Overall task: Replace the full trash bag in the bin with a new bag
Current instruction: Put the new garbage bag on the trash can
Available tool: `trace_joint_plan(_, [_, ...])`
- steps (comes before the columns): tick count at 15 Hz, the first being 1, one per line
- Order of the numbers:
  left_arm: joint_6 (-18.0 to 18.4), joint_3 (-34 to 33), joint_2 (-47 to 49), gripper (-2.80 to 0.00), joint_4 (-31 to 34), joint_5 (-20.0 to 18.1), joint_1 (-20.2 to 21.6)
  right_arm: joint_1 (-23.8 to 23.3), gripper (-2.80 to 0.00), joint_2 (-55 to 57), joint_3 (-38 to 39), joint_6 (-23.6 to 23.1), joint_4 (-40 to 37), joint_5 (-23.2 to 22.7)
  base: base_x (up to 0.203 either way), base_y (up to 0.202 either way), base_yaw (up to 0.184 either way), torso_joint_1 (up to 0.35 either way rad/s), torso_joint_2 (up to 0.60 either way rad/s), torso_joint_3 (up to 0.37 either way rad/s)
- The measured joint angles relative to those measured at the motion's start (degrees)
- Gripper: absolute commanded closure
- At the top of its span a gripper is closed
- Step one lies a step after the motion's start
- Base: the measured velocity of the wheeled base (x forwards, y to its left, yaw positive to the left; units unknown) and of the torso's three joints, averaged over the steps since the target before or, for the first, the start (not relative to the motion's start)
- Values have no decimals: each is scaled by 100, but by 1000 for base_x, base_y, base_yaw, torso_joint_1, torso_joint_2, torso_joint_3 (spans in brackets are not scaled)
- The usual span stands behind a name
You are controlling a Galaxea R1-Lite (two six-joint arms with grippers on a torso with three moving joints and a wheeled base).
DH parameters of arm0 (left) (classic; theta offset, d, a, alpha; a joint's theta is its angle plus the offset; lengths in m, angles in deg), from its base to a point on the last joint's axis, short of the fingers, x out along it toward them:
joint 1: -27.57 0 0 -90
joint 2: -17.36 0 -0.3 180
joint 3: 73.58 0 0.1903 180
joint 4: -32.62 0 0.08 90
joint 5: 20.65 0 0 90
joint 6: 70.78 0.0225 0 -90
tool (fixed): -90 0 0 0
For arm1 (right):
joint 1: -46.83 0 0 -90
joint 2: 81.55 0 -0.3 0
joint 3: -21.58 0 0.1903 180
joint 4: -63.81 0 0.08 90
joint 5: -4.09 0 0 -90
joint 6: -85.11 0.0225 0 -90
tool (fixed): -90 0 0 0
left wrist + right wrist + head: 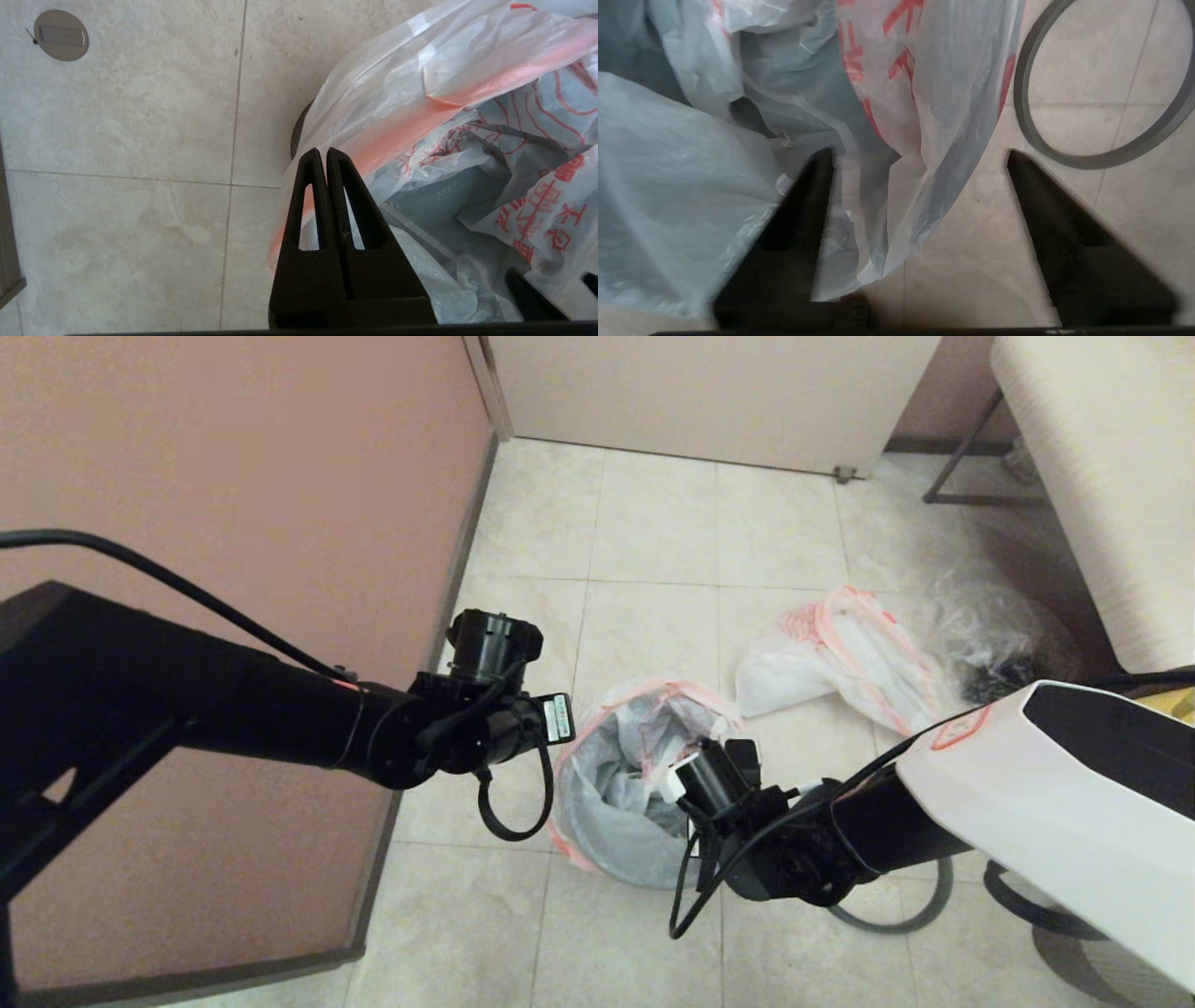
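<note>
One new bag (635, 775) sits in the bin (295, 135), its mouth open upward and its orange edge folded out over the rim; only a thin dark arc of the bin shows past the plastic in the left wrist view. Red lettering runs over the crumpled inner folds. One full trash bag (840, 658) lies on the floor behind and to the right of the bin, apart from it, its orange band on top. Just right of that lies one clear crinkled bag (990, 635) with dark contents. One grey hoop (896, 905) lies flat on the floor right of the bin, partly under the right arm.

Two hands are at work. The left hand (323, 151) has its fingers pressed together, their tips at the bag's orange edge on the bin's left side; whether any plastic is pinched between them cannot be told. The right hand (917, 156) stands wide open over the bin's right side, one finger (803, 205) behind a hanging fold of the bag and the other over bare tile, gripping nothing.

The floor (653, 523) is pale beige tile with thin grout lines, and one round metal floor drain (61, 35) is set in it. A pinkish wall (233, 476) runs close along the left of the bin, a pale door (709, 392) closes the far end, and a pale bench (1102, 476) on a metal leg stands at the right. Open tile lies between the bin and the door.
</note>
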Motion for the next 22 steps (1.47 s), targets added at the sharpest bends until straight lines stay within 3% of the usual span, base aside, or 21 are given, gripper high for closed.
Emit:
trace_joint_plan(3, [19,5,5,0,46,2,38,-5,0,74,-135,-22,-73,17,0,0,0,0,0,0])
trace_joint_plan(7, [595,-162,9,0,192,-40,27,-16,0,122,-350,-107,-314,15,0,0,0,0,0,0])
trace_joint_plan(22, [717,-400,-111,0,7,-102,-50,-182,0,285,-674,-929,-187,-101,0,0,0,0,0,0])
